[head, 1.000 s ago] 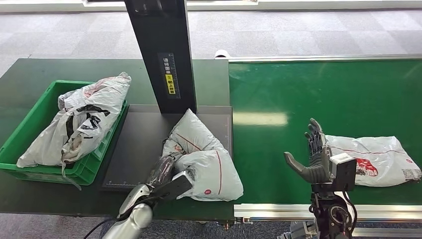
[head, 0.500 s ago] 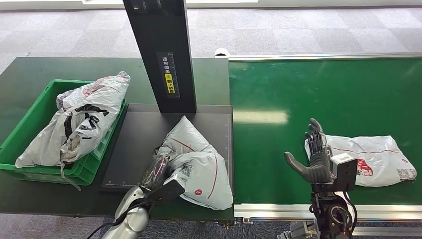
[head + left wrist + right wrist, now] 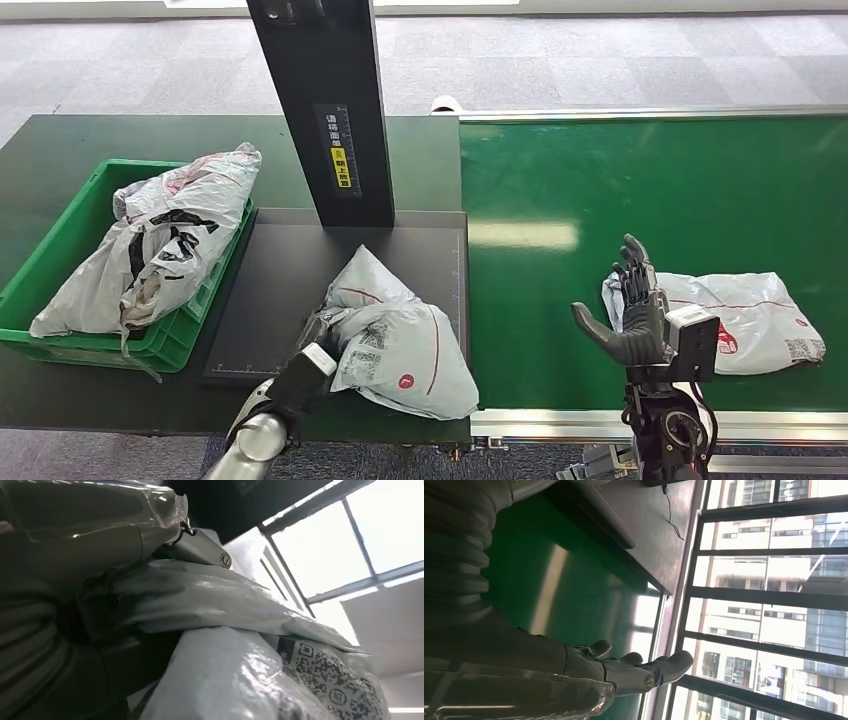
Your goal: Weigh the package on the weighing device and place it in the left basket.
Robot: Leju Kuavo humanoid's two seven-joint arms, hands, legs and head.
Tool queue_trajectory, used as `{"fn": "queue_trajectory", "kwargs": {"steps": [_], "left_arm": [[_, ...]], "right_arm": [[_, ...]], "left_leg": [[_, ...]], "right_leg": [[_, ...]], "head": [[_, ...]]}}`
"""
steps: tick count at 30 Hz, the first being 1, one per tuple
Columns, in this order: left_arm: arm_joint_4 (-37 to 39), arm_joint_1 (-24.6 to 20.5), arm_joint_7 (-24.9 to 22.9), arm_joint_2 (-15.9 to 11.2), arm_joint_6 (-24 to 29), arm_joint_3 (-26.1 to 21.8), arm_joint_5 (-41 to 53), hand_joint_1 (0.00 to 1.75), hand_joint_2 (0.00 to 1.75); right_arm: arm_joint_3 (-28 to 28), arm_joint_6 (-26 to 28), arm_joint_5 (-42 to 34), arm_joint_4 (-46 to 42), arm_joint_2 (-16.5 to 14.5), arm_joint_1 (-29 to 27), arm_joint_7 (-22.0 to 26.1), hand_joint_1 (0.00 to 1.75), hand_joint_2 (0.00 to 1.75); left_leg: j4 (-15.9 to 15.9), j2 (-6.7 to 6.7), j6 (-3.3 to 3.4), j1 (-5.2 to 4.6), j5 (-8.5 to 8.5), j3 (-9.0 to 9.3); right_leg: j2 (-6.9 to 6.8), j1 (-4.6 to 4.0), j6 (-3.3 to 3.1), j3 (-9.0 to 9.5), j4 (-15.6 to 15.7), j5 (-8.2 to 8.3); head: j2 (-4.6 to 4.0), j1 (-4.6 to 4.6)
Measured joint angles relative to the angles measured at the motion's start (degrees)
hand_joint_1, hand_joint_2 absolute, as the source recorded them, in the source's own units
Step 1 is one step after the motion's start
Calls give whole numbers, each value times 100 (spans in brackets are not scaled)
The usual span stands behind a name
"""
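Observation:
A white plastic package with red lines lies on the dark weighing plate, reaching over its front right corner. My left hand comes in from below and grips the package's left edge. In the left wrist view the left hand closes over crumpled plastic of the package, which shows a printed code. The green basket at the left holds other bags. My right hand stands open and upright over the green belt, with its fingers spread and nothing in them.
A second white package lies on the green conveyor belt just right of my right hand. The scale's black post rises behind the plate. Several grey-white bags fill the basket.
My left arm has risen, and the package has turned a little but stayed about where it was on the plate. The package on the belt has drifted left. My right hand has stayed put.

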State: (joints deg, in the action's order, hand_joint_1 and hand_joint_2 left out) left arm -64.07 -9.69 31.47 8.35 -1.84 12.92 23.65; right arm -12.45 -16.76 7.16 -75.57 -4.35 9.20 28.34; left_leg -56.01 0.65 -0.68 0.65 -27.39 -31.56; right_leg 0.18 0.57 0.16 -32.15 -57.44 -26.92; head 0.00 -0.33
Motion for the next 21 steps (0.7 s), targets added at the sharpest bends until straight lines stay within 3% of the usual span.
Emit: {"fn": "queue_trajectory", "kwargs": {"steps": [3, 6, 14, 21], "left_arm": [[-265, 136, 347, 3, -431, -155, -870, 175, 175], [-683, 260, 596, 28, -123, -362, -1427, 175, 175], [-2410, 446, 857, -28, 1913, -640, -1730, 175, 175], [-3383, 376, 862, -395, 3975, -307, -821, 175, 175]], "right_arm": [[3, 3, -23, 12, 4, 24, 7, 0, 175], [4, 27, -45, 12, 7, 17, 11, 0, 175], [28, 101, -115, 19, 20, 0, 15, 0, 175], [129, 151, -189, 61, 30, -5, 36, 0, 175]], "left_leg": [[0, 0, 0, 0, 0, -3], [0, -2, 0, 1, 0, -6], [0, -1, 0, 2, 1, -11], [0, -2, 0, 2, 1, -11]], "right_leg": [[0, 0, 0, -4, 0, 0], [3, -1, 0, -9, 0, 0], [4, -2, 0, -11, -1, 0], [4, -2, 0, -12, -1, 0]], "head": [[-1, 1], [-1, 0], [-1, 0], [-1, -1]]}}
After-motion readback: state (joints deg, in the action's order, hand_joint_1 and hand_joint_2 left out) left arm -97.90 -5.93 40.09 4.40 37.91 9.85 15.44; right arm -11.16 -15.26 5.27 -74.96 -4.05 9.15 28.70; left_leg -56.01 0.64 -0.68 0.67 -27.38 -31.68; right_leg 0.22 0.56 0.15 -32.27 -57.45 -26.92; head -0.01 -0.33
